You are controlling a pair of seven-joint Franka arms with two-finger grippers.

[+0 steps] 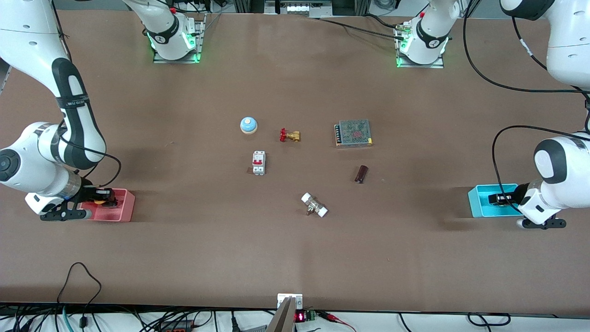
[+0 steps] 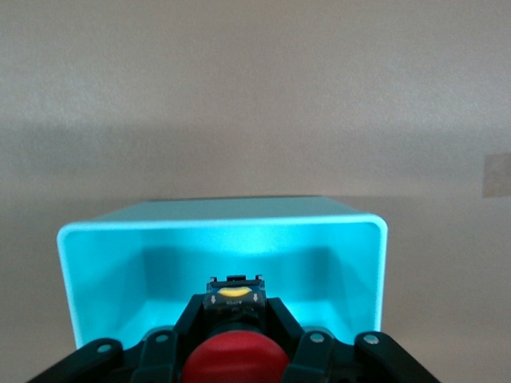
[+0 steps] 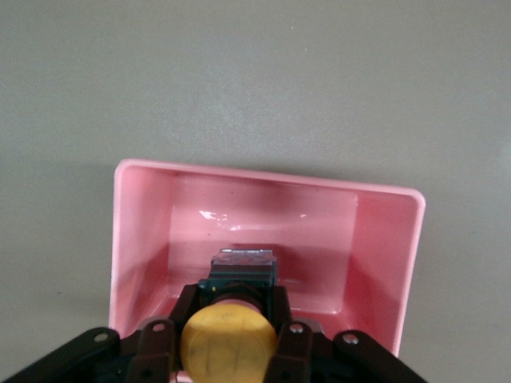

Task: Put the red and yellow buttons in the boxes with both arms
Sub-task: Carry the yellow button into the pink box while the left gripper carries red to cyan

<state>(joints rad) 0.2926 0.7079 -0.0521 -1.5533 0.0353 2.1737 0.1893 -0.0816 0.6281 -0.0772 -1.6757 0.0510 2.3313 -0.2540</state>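
While both arms reach out to the 2 ends of the tabletop [image 1: 295,258], each gripper hangs over a bin with a button pinched in it. At the right arm's end, the right gripper [image 1: 102,199] is over the pink box [image 1: 124,210], its fingers [image 3: 294,345] closed on the yellow button [image 3: 228,343], whose black base [image 3: 243,271] points down into the pink box's hollow [image 3: 263,215]; the cap sits between the fingers, above the box floor. At the left arm's end, the left gripper [image 1: 500,199] is over the cyan box [image 1: 479,205], its fingers [image 2: 315,351] clamped on the red button [image 2: 235,361], the base [image 2: 234,294] hanging inside the cyan box's walls [image 2: 104,271]. Well apart from both grippers, between the 2 boxes, lie a blue bell [image 1: 248,124], a white breaker with red switches [image 1: 258,163], a brass valve with a red handle [image 1: 289,135], a meshed power supply [image 1: 353,133], a dark cylinder [image 1: 361,174] and a white-ended fitting [image 1: 314,204].
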